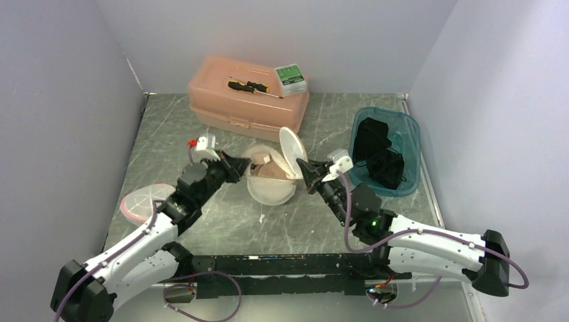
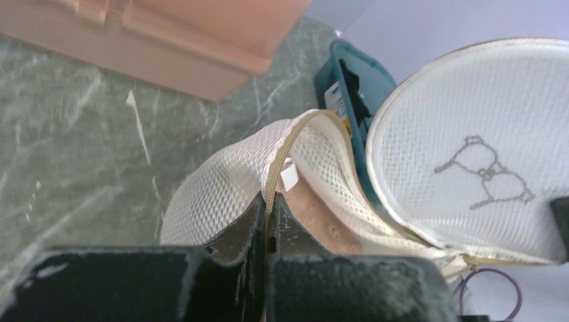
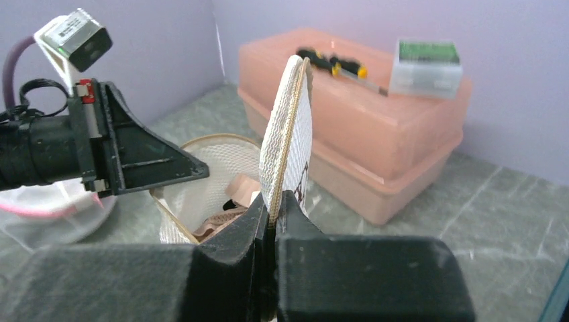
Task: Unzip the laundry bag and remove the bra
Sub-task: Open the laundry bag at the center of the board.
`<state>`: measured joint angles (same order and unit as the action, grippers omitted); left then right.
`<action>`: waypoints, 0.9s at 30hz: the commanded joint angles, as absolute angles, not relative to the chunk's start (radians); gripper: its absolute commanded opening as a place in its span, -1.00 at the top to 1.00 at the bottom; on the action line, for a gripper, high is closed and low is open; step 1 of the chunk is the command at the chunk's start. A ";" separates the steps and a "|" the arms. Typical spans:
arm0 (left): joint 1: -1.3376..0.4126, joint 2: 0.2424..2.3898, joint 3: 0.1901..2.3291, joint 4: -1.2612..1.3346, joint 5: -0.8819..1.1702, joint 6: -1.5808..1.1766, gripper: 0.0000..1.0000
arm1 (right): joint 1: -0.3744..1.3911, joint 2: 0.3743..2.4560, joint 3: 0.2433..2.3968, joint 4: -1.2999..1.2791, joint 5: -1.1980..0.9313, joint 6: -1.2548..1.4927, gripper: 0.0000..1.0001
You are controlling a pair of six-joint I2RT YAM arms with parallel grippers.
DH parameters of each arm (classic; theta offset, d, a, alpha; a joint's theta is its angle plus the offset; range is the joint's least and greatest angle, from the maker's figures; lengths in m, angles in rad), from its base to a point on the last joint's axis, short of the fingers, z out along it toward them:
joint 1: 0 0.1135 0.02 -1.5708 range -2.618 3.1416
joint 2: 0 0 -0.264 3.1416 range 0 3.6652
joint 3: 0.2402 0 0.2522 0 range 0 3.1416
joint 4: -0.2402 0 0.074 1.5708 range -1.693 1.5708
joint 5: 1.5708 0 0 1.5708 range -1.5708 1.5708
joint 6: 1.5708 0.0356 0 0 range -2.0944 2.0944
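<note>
I read the laundry bag (image 1: 272, 190) at desk centre, unzipped, its lid (image 1: 291, 151) standing upright; one beige bra (image 1: 268, 169) lies inside. My left gripper (image 1: 240, 168) is clenched on the bag's zipper rim, and the right gripper (image 1: 310, 176) is clenched on the lid's edge. At the far edge, one pink box (image 1: 235, 107) carries one screwdriver (image 1: 251, 86) and one small green box (image 1: 290, 77). At the right edge, one teal bin (image 1: 410, 157) holds black fabric (image 1: 377, 154).

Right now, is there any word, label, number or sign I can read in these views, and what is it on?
No words are legible.
On the laundry bag lid: a stitched bra outline, no lettering.
On the small box: green label, too small to read.
On the tag in the teal bin: blurred.
</note>
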<state>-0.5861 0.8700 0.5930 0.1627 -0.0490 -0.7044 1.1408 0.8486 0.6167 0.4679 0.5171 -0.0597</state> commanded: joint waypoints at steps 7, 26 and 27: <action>-0.661 0.840 0.176 0.662 -0.149 -0.782 0.95 | 1.167 0.790 0.394 0.481 0.597 0.110 1.00; -0.806 0.719 0.189 0.475 -0.247 -0.589 0.95 | 0.916 0.737 0.720 -0.414 0.281 0.603 -0.72; -0.812 0.718 0.188 0.469 -0.251 -0.582 0.95 | 0.878 0.730 0.723 -0.405 0.230 0.608 -0.72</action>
<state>-0.7906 0.7380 0.1650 0.4664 -0.2134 -0.6357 1.0073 0.7410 0.6937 -0.2867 0.4217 0.4980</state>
